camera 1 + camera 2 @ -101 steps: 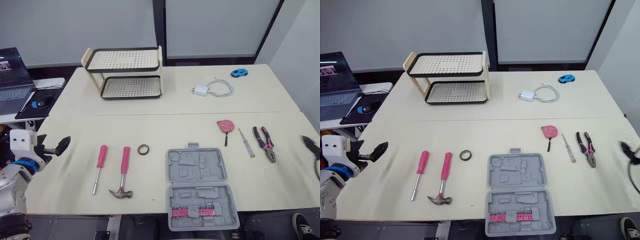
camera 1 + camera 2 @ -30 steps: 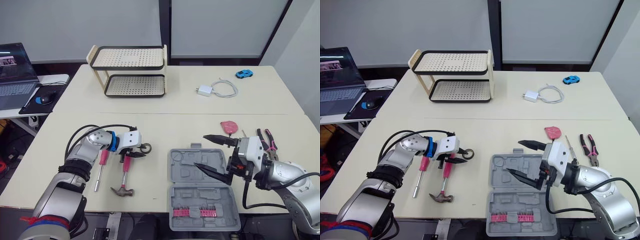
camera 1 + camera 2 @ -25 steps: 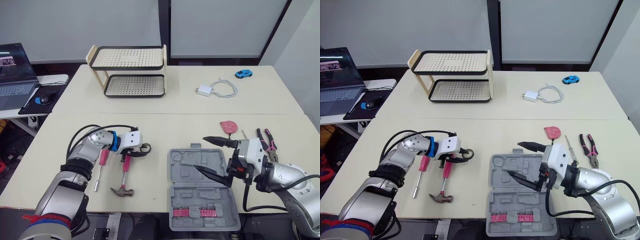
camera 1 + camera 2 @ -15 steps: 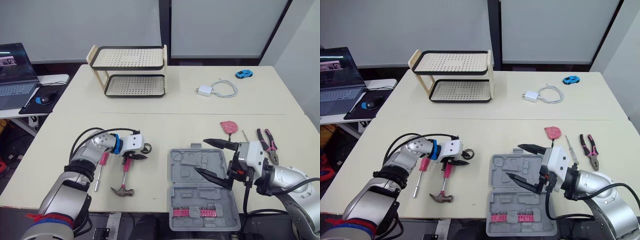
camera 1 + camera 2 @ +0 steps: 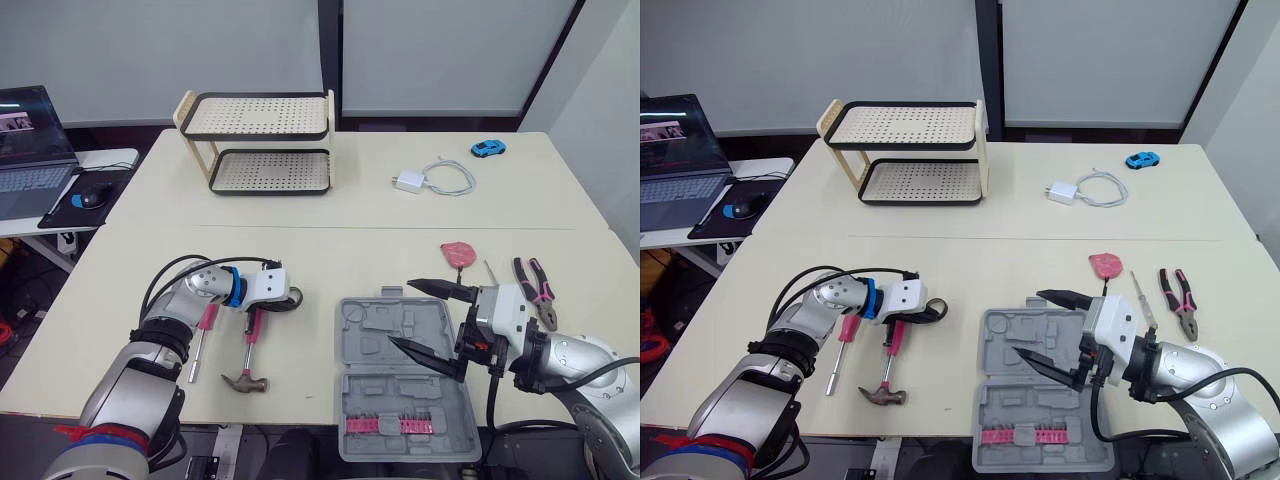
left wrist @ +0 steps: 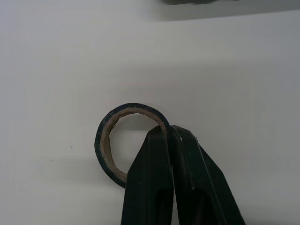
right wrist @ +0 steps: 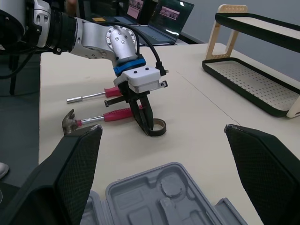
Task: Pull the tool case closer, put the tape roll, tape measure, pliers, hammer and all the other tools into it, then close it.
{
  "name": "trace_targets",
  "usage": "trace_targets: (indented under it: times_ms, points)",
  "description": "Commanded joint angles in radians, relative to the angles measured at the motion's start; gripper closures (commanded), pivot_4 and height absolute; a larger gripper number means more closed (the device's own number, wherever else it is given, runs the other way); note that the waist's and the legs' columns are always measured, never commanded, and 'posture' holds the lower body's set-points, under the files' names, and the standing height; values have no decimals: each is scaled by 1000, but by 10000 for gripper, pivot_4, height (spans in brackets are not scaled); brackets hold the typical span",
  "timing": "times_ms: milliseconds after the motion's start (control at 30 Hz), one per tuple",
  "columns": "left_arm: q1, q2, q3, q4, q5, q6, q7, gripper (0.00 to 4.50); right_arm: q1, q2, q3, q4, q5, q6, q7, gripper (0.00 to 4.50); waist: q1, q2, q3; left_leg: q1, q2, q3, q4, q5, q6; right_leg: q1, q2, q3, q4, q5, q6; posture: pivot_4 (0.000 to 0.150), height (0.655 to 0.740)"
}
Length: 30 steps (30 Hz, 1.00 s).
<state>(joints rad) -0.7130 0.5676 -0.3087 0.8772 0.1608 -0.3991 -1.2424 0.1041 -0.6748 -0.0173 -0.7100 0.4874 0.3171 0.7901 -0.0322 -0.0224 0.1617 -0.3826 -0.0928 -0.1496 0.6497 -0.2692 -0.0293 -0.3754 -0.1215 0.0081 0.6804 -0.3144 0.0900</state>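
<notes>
A dark tape roll (image 6: 105, 140) lies flat on the cream table, left of the open grey tool case (image 5: 432, 402). My left gripper (image 6: 169, 131) is shut on the roll's wall, one finger inside the ring and one outside; the right wrist view shows that same left gripper (image 7: 147, 127) pinching the tape roll (image 7: 160, 127). Just left of it lie the hammer (image 5: 247, 345) and a pink-handled driver (image 5: 200, 335). Over the case's far half my right gripper (image 5: 402, 312) hangs open, nothing between its fingers. The pink tape measure (image 5: 457, 250) and pliers (image 5: 530, 278) lie right of the case.
A two-tier perforated rack (image 5: 258, 140) stands at the back left of the table. A white charger with cable (image 5: 430, 178) and a blue toy car (image 5: 488, 147) lie at the back right. A laptop (image 5: 25, 130) and mouse (image 5: 80, 198) sit on a side desk to the left.
My left gripper's fingers have closed onto the tape roll's wall. The right gripper has moved up and in over the case, still open.
</notes>
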Motion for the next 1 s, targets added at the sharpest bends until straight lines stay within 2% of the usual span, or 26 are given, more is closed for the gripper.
trace_targets:
  times_ms: [33,233,333,433,633,1000]
  points:
    - [-21,49,46,-117,-78,72,-99,44775,32,4,-18,-81,16,2,-26,0,0,0,0,0,0,0,0,0,0,0,0,0,0,0,0,1500,7400]
    - [-10,96,68,-410,-200,280,-225,44775,186,18,-76,-135,-40,-43,-78,0,1,0,0,0,0,-2,0,0,0,1,0,-1,0,0,0,1500,7400]
    - [1,82,54,-556,-247,383,-244,44775,275,31,-115,-143,-64,-65,-96,0,5,-1,0,0,-1,-2,2,0,0,2,0,-1,-1,0,0,1500,7400]
    - [-4,38,28,-619,-256,434,-220,44775,313,38,-118,-147,-82,-71,-107,0,4,-1,0,0,0,-2,2,0,0,3,0,-1,0,0,0,1500,7400]
    - [-2,-42,-53,-634,-206,423,-198,44775,318,49,-67,-119,-153,-69,-136,0,0,0,0,1,0,-2,3,0,1,3,1,-1,0,0,0,1500,7400]
    - [-19,-132,-152,-496,-93,314,-120,44775,357,80,11,-56,-262,-68,-183,0,3,-1,0,0,0,-2,4,0,1,3,1,0,0,0,0,1500,7400]
